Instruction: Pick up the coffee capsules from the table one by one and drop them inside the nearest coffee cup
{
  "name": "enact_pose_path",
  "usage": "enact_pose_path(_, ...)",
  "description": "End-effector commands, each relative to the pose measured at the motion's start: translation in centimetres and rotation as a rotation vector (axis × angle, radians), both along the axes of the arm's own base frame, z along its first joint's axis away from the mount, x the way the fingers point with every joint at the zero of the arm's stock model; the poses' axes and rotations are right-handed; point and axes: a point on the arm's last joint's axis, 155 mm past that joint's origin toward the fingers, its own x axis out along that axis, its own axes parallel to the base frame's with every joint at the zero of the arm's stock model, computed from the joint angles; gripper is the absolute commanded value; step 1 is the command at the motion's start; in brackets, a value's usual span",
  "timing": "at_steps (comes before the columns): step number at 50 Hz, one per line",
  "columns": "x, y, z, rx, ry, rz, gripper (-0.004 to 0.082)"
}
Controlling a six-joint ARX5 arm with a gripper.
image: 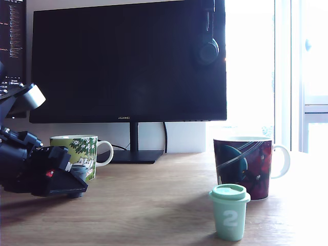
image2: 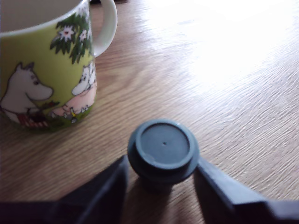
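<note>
A dark grey coffee capsule [image2: 163,147] stands upright on the wooden table [image2: 224,102], right beside a green cartoon-print coffee cup [image2: 42,79]. My gripper [image2: 162,163] has a finger on each side of the capsule's body. In the exterior view the gripper [image: 72,184] sits low at the exterior view's left, with the grey capsule [image: 80,170] between it and the green cup [image: 77,151]. A mint green capsule [image: 229,212] with a white 2 stands at the front right, just before a dark patterned cup [image: 243,166].
A large black monitor [image: 128,61] on a stand [image: 134,154] fills the back, with headphones [image: 207,48] hung on its upper right. Another screen [image: 11,41] stands at the far left. A bright window [image: 302,77] is at the right.
</note>
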Motion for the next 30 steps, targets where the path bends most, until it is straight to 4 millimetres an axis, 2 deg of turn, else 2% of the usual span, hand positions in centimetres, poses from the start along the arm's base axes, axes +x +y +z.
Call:
enact_pose_path(1, 0.05, 0.02, -0.19, 0.004, 0.002, -0.002, 0.0110)
enact_pose_path(30, 0.15, -0.02, 0.00, 0.001, -0.006, -0.001, 0.0110)
